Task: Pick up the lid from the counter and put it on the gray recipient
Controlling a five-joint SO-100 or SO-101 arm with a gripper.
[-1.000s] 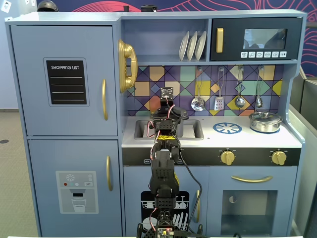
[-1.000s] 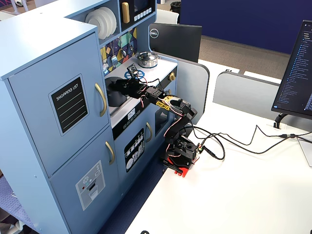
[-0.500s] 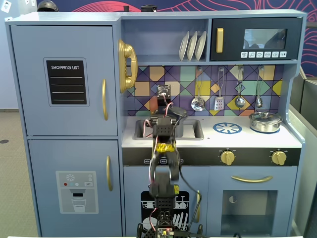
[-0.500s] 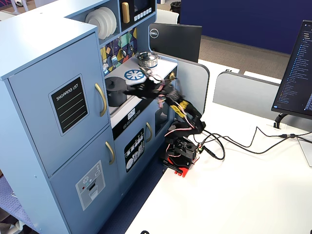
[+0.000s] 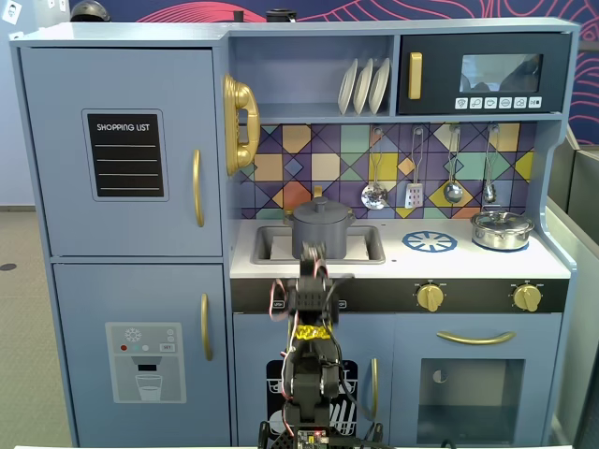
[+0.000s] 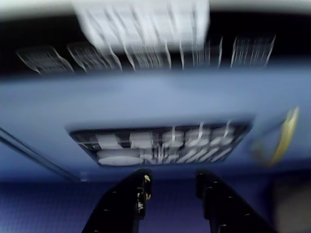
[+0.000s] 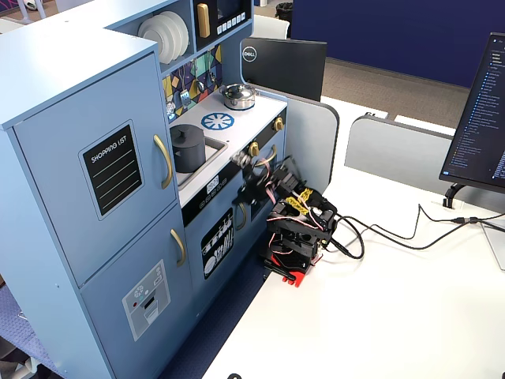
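The gray recipient (image 5: 323, 234) stands in the sink of the toy kitchen, also in the other fixed view (image 7: 187, 148). The dark gray lid (image 5: 321, 210) with its small knob rests on top of it (image 7: 185, 129). My gripper (image 6: 172, 174) is open and empty in the blurred wrist view, facing the blue cabinet front and its dish-picture panel (image 6: 160, 145) below the counter. In both fixed views the arm (image 5: 311, 309) (image 7: 293, 225) is raised in front of the cabinet, with the gripper at about the height of the counter.
A shiny silver pot (image 5: 502, 229) (image 7: 237, 96) sits on the counter at the right. Gold knobs (image 5: 430, 297) line the front. Utensils (image 5: 374, 195) hang on the back wall. Cables (image 7: 394, 237) and monitors (image 7: 481, 126) are on the white table.
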